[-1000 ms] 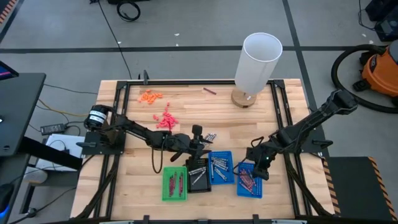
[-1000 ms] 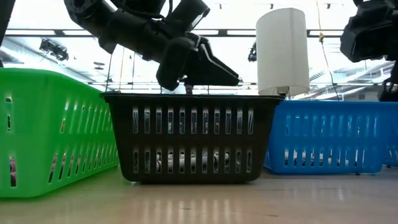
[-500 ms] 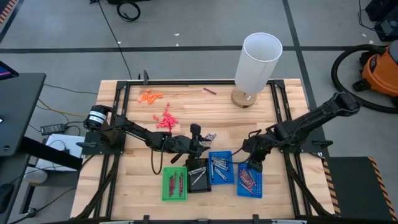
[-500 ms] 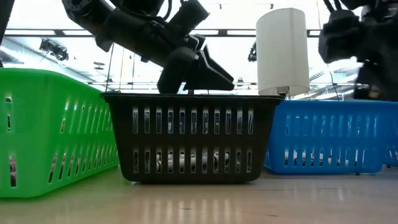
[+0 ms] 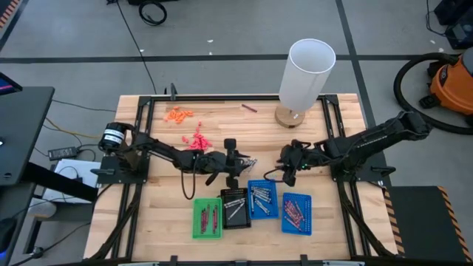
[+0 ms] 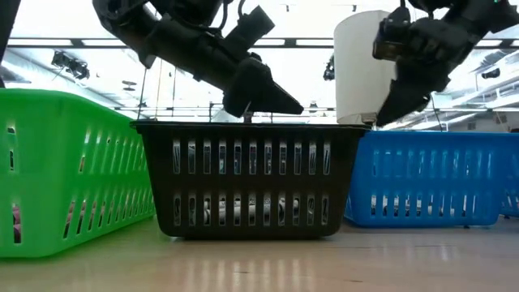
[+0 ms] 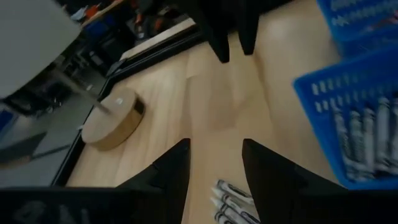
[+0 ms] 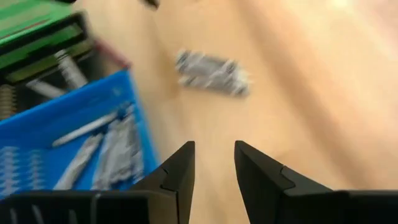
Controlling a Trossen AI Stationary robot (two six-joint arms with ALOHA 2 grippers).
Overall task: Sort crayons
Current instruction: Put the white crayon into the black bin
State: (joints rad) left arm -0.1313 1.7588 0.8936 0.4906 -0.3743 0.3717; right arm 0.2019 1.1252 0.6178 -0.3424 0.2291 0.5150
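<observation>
A small bunch of silvery grey crayons point(image 5: 248, 162) lies on the bare wood mid-table, seen also in the left wrist view point(image 7: 231, 202) and the right wrist view point(image 8: 211, 73). My left gripper point(image 5: 238, 162) hovers just left of the bunch, open, its fingers point(image 7: 177, 168) standing apart with the grey crayons in view between them. My right gripper point(image 5: 284, 174) hangs open to the right of the bunch, above the table. More grey crayons lie in a blue tray point(image 5: 262, 199). Red ones lie in the green tray point(image 5: 208, 218) and in a second blue tray point(image 5: 296, 213). One maroon crayon point(image 5: 249, 107) lies at the far side.
A black tray point(image 5: 236, 205) stands between the green and blue trays near the front edge. A tall white cylinder point(image 5: 304, 74) on a round wooden base stands at the far right. Tiny orange bits point(image 5: 179, 114) and pink-red bits point(image 5: 197, 142) lie far left.
My right gripper has risen from above the right-hand blue tray and swung toward the table's far edge and left, turning as it went, toward the grey crayons on the wood. My left gripper has shifted a little toward the far edge.
</observation>
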